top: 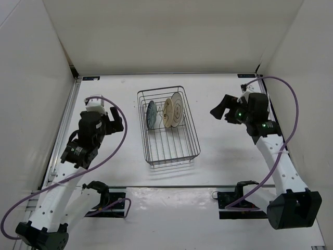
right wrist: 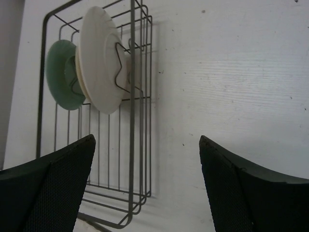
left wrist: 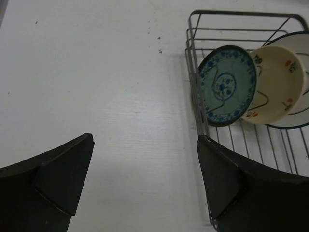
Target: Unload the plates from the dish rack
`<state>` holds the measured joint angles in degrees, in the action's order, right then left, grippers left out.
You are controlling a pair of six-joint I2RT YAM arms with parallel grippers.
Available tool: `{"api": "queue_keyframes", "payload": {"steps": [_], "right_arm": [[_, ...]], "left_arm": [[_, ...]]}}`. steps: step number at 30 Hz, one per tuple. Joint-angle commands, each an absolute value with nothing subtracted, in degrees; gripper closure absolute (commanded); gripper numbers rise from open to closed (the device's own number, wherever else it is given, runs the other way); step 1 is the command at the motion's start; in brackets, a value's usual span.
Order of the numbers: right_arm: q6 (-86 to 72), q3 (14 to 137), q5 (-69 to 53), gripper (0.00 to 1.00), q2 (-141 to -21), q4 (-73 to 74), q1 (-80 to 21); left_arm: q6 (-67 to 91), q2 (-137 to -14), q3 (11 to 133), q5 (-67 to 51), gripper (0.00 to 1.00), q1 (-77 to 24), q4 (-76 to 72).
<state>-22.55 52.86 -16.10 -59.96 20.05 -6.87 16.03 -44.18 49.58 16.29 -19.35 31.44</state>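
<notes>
The dark wire dish rack [top: 169, 147] sits mid-table with three plates standing on edge in its far half: a blue-teal patterned one [top: 151, 114], a cream one [top: 168, 111] and a white one with a dark ring [top: 177, 108]. My left gripper [top: 115, 121] hovers left of the rack, open and empty. In the left wrist view the left gripper [left wrist: 145, 139] faces bare table, with the blue plate [left wrist: 227, 84] and cream plate [left wrist: 277, 82] ahead right. My right gripper [top: 221, 108] stands open right of the rack. In the right wrist view the right gripper [right wrist: 147, 137] sees a pale plate back [right wrist: 99, 63].
White walls close in the table at the back and on both sides. A purple cable loops off each arm. The rack's near half holds no dishes, only wire bars [right wrist: 131, 145]. Bare white table lies on both sides of the rack.
</notes>
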Motion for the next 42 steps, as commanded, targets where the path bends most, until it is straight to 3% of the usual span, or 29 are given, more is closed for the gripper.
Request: {"api": "queue_keyframes", "payload": {"steps": [1,6,7,10,13,15,24,35,42], "right_arm": [[-24.5,60.7,-20.6,0.10,-62.3,21.9,-7.0],[-31.2,59.7,-27.9,0.10,-64.1,16.7,-6.5],[-32.4,58.1,-30.7,0.10,-64.1,5.4,-6.4],[-37.7,55.1,-41.6,0.10,-67.0,-10.9,-6.7],[-37.0,68.1,-42.1,0.23,-75.9,-4.0,-8.4],[-32.1,71.6,-36.5,0.34,-82.0,4.4,-10.5],[-19.9,87.0,-14.4,0.39,-93.4,22.2,-21.4],[-15.4,94.5,6.2,0.44,-102.4,30.7,-31.5],[-15.3,98.9,17.6,0.58,-107.1,32.8,-35.1]], "left_arm": [[20.3,-45.6,49.9,20.5,0.01,-19.0,51.2],[16.9,-45.2,45.0,17.1,0.01,-18.0,51.0],[16.5,-45.0,44.5,14.9,0.01,-17.8,50.5],[15.5,-44.0,43.9,10.8,0.01,-19.3,49.8],[15.4,-43.1,43.2,11.3,0.01,-20.4,49.7],[16.0,-42.3,43.2,12.9,0.01,-20.4,50.0],[15.6,-40.1,42.8,12.5,0.01,-20.4,49.5],[15.6,-39.8,42.8,12.9,0.01,-20.5,49.7],[14.9,-40.9,43.0,11.5,0.01,-20.5,49.7]]}}
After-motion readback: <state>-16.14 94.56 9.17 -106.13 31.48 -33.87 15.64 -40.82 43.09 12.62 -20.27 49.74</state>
